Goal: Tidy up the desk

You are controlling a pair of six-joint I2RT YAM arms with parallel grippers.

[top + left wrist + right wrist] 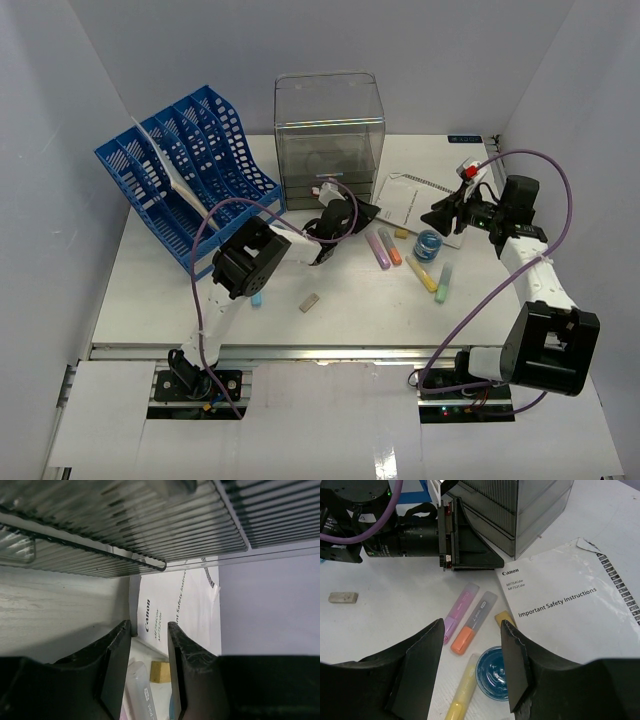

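The desk (350,325) is a white tabletop. My left gripper (365,212) is open and empty, low in front of the clear drawer box (330,135). In the left wrist view my gripper (149,630) has the box (125,525) just above it and the Canon booklet (175,605) ahead. My right gripper (440,218) is open and empty. In the right wrist view my gripper (472,630) hovers over a purple highlighter (461,611), an orange one (472,625), a yellow one (462,695) and a blue round container (495,672).
A blue file rack (185,165) holding a white sheet stands at the back left. The booklet (420,203) lies right of the box. A yellow eraser (401,232), a green highlighter (443,283), a beige eraser (309,302) and a small blue eraser (256,298) lie loose.
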